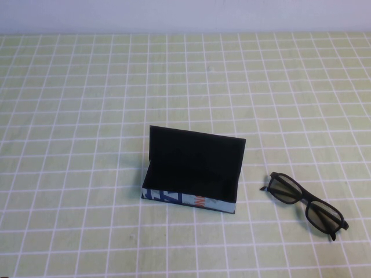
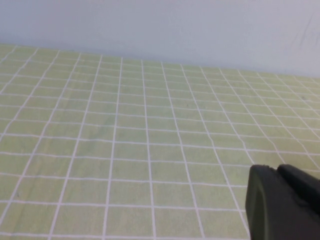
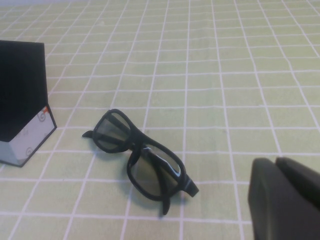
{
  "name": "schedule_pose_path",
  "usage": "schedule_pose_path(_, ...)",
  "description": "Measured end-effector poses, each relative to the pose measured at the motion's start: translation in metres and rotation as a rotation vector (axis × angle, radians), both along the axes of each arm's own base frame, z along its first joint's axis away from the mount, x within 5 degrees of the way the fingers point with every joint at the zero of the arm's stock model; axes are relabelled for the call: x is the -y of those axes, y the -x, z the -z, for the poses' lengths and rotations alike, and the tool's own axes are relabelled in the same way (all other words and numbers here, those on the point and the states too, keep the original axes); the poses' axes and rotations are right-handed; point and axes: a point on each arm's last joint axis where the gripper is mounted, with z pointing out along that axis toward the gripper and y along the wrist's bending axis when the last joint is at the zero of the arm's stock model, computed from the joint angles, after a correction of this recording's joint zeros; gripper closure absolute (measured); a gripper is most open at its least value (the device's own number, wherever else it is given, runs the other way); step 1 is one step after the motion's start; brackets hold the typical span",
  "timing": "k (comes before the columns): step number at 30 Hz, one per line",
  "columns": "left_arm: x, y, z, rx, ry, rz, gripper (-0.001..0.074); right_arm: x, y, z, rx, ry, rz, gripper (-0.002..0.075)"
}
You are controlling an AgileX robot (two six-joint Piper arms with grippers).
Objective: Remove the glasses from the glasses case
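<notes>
The glasses [image 1: 305,204] lie right of the glasses case [image 1: 193,171].

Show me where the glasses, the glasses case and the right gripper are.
glasses [image 1: 305,201]: high view, bridge of frame.
glasses case [image 1: 194,157]: high view, open lid's lining.
right gripper [image 3: 286,200]: right wrist view, dark finger.

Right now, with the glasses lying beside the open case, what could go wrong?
The glasses lie on the table's right side, apart from the glasses case; the right gripper nearby could knock them if it swings low. The upright lid could tip the empty case if bumped. The left gripper is away over bare cloth, low risk.
</notes>
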Motion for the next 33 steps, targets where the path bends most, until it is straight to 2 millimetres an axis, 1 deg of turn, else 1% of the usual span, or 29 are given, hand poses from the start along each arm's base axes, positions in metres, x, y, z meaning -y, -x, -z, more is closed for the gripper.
schedule_pose_path(6,-0.001,0.0,0.0,0.0,-0.001,-0.011,0.0739,0.0,0.0,0.0,0.0,0.0,0.0,0.0743)
schedule_pose_path(9,-0.004,0.0,-0.001,0.013,-0.062,-0.036,0.0739,0.0,0.0,0.0,0.0,0.0,0.0,0.0743)
schedule_pose_path(11,-0.003,-0.001,-0.011,0.056,-0.125,-0.027,0.0739,0.0,0.0,0.0,0.0,0.0,0.0,0.0743)
schedule_pose_path(13,-0.003,0.0,-0.021,0.096,-0.148,-0.026,0.0739,0.0,0.0,0.0,0.0,0.0,0.0,0.0743)
schedule_pose_path(17,-0.003,0.0,-0.027,0.159,-0.156,-0.029,0.0739,0.0,0.0,0.0,0.0,0.0,0.0,0.0743)
schedule_pose_path(22,-0.003,0.005,-0.014,0.174,-0.137,-0.02,0.0739,0.0,0.0,0.0,-0.001,0.0,0.0,0.0743)
schedule_pose_path(26,-0.001,0.012,-0.009,0.166,-0.186,0.006,0.0739,0.0,0.0,0.0,-0.001,0.0,0.0,0.0743)
schedule_pose_path(28,-0.001,0.012,-0.005,0.128,-0.222,0.018,0.0739,0.0,0.0,0.0,0.001,0.0,0.0,0.0743)
schedule_pose_path(33,0.0,0.014,0.013,-0.061,-0.24,0.048,0.0739,0.0,0.0,0.0,0.001,0.0,0.0,0.0743)
